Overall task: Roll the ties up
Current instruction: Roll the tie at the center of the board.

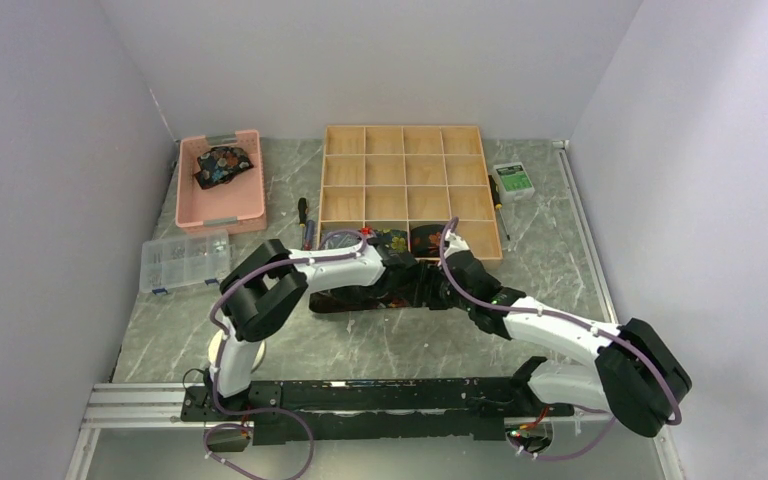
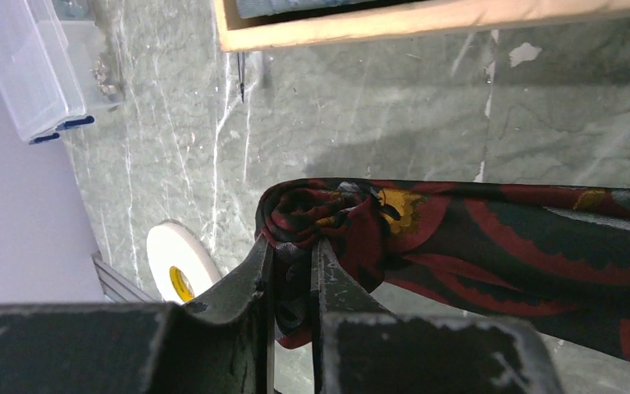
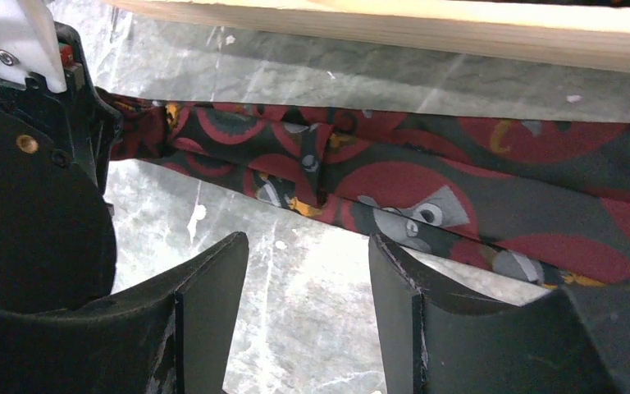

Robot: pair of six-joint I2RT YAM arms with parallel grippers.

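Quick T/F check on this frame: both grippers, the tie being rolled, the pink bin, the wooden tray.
1. The left gripper is shut on the rolled end of the dark red patterned fabric tie. True.
2. The right gripper clamps that tie. False: its jaws stand open and empty, with the tie just beyond them.
3. The pink plastic bin is empty. False: a dark floral tie lies in it.
4. Most compartments of the wooden grid tray are empty. True.
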